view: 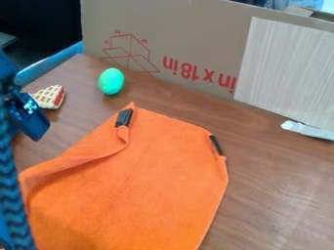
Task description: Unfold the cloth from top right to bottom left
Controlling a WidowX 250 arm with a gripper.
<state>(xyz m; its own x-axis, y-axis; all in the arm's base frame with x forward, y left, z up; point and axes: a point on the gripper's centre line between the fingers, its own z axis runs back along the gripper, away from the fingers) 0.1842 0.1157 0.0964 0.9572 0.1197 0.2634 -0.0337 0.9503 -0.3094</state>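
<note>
While the orange fabric cloth (143, 180) with 2 black tabs (124, 117) lies partly folded at near left, whether the dark blue gripper (31, 119) at left is clenched, I cannot tell; tan cardboard (189, 44) stands far.

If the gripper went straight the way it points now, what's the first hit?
Probably the brown table, beside the folded left side of the orange cloth; depth is unclear, so the gripper might catch the cloth instead.

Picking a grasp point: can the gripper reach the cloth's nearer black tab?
Likely yes: the tab lies uncovered at the cloth's edge, and nothing visible blocks the way from the gripper.
</note>
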